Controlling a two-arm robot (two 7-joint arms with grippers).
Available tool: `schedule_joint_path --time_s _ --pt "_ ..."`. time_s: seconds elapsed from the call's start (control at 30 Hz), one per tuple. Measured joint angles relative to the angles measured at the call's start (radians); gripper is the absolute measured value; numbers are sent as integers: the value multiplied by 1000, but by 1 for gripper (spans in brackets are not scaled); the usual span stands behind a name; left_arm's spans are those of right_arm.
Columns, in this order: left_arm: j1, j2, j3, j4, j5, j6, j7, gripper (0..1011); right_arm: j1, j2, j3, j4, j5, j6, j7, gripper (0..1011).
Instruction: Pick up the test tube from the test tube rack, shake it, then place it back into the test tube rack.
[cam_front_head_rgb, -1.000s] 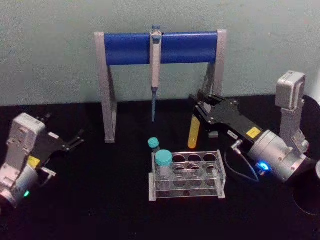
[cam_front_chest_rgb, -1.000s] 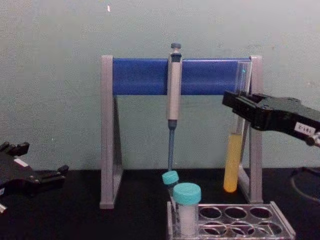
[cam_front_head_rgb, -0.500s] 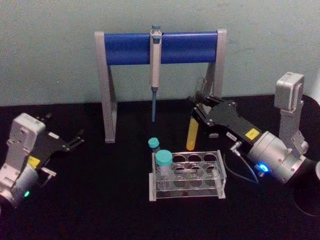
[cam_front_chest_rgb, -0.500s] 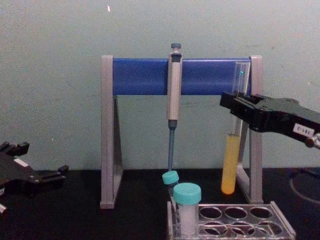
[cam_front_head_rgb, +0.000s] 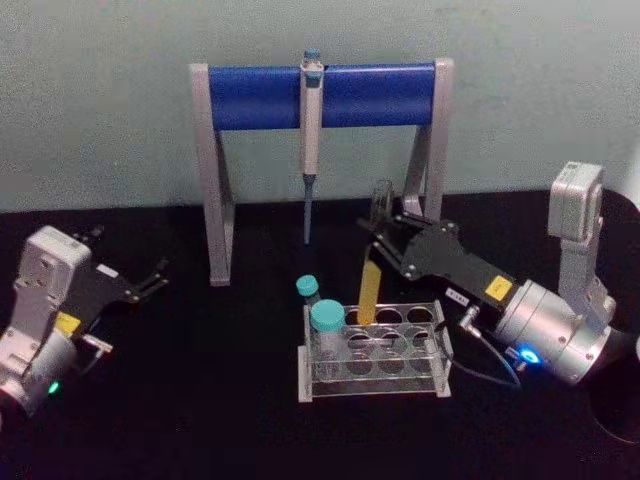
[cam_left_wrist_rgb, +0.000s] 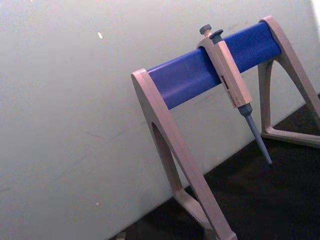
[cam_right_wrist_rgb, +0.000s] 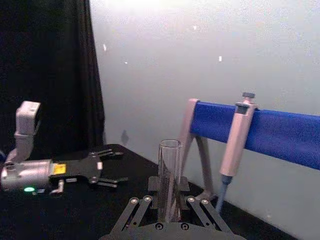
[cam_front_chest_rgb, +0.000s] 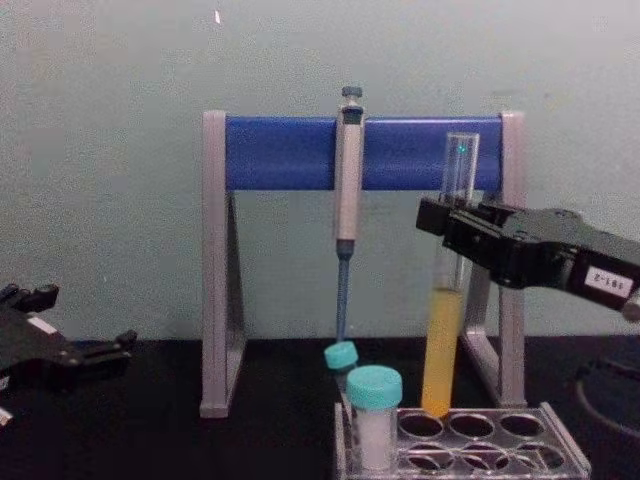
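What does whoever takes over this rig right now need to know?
Right gripper: shut on the tall clear glass test tube with yellow liquid, held near upright.
Left gripper: open, parked far left, away from the work.
Tube's tip sits just over a back-row hole of the low clear plastic rack, not seated.
Done: pickup. Shaking cannot be judged from here.
Left: lower tube into the hole, release, retreat.

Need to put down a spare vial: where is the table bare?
Bare table lies between the left gripper and the rack, in front of the stand, and along the front edge before the rack. Crowded: the rack itself, with capped vials at its left end and the right gripper holding the test tube over its back row.
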Motion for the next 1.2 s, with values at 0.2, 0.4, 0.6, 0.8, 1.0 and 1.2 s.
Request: schedule_joint_path --time_s 0.2,0.4,0.6,0.8,1.0,1.2 --pt "0 0 0 0 0 0 0 1001 -4 11 -12 -6 14 -2 9 230" --pt "0 0 0 0 0 0 0 1001 -5 18 -21 -6 18 -3 8 230" --pt "0 0 0 0 0 0 0 1001 -8 22 -29 -4 19 -4 3 230" --pt "0 0 0 0 0 0 0 1001 -10 24 -34 0 14 -7 -5 230" --pt "0 0 0 0 0 0 0 1001 -13 22 -42 6 -4 -11 -12 230" --pt "0 0 0 0 0 0 0 1001 -13 18 -48 17 -12 -11 -13 230"
